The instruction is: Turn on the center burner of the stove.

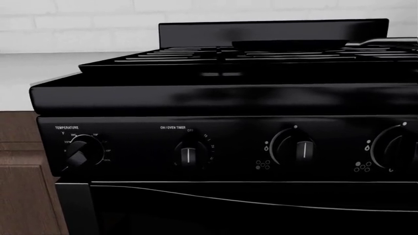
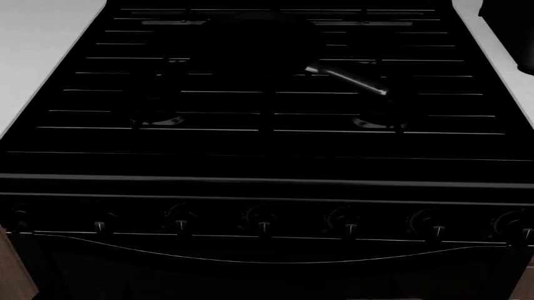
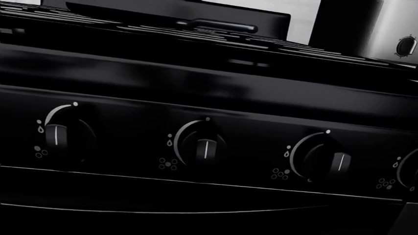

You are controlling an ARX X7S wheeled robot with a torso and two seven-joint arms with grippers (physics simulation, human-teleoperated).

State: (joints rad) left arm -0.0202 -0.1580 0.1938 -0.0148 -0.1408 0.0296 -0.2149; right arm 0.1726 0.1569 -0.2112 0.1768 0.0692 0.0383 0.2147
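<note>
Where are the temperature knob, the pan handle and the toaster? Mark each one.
temperature knob (image 1: 83, 152), left wrist view, on the knob's black grip bar.
pan handle (image 2: 351, 78), head view, midway along the shiny handle lying over the grates.
toaster (image 3: 382, 27), right wrist view, on its silver side wall.

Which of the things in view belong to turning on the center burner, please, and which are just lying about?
For the job:
- stove
- its row of knobs, middle knob

Just lying about:
- frying pan on the grates, handle
- toaster
- white counter
- wood cabinet
</note>
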